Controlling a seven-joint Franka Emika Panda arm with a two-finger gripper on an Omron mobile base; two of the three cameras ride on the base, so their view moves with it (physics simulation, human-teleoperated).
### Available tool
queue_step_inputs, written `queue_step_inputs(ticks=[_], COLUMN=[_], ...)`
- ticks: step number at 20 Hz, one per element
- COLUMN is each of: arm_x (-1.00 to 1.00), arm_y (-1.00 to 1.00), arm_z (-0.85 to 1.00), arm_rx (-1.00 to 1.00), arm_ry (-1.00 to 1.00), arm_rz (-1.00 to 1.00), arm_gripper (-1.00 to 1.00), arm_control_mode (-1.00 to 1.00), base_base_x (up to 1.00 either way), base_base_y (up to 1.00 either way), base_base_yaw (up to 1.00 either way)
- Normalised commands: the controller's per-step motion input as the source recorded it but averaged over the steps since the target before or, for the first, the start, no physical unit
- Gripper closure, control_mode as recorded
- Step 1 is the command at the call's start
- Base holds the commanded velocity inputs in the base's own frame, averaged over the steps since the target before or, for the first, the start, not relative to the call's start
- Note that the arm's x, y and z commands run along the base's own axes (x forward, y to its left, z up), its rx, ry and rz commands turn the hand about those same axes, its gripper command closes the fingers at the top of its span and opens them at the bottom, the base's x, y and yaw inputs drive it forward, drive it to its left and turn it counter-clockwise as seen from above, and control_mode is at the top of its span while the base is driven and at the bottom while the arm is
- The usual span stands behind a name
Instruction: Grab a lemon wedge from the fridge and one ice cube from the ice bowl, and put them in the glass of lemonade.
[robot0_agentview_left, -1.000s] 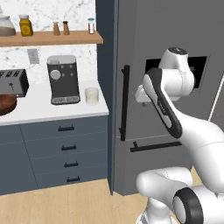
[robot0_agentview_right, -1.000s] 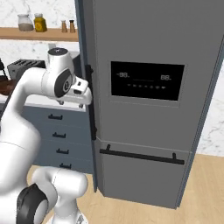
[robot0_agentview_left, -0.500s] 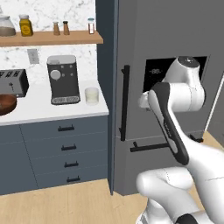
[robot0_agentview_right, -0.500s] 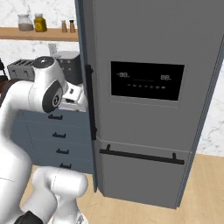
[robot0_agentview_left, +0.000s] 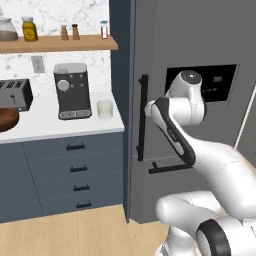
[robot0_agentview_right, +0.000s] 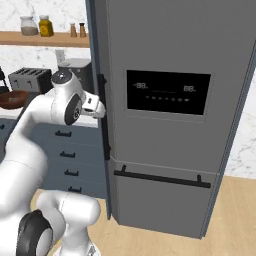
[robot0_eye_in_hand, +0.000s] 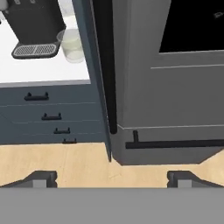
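Note:
The fridge stands shut, so the lemon wedge is hidden. My gripper is open, its fingertips wide apart with nothing between them. It hangs just in front of the fridge's black vertical handle, at about mid-height. On the white counter, left of the fridge, the glass of lemonade stands beside the coffee machine. The reddish-brown ice bowl sits at the counter's far left, cut off by the picture edge.
A toaster stands behind the bowl. Jars and shakers line the wooden shelf above the counter. Dark blue drawers run under the counter. A horizontal bar handle crosses the fridge's lower door. Wooden floor lies in front.
The arm has changed its pose in front of the fridge, with the hand drawing in close to the vertical handle. The jaws have stayed open.

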Motion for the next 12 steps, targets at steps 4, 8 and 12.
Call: queue_step_inputs(ticks=[4,8,12], arm_x=[0.96,0.86,0.66], arm_y=[0.00,0.00,0.00], arm_z=[-0.11,-0.14,-0.54], arm_rx=[0.00,0.00,0.00], arm_ry=[-0.08,0.00,-0.12], arm_rz=[0.01,0.00,0.00], arm_gripper=[-1.00,-1.00,-1.00], arm_control_mode=[-1.00,-1.00,-1.00], base_base_x=[0.00,0.00,0.00], base_base_y=[0.00,0.00,0.00], base_base_yaw=[0.00,0.00,0.00])
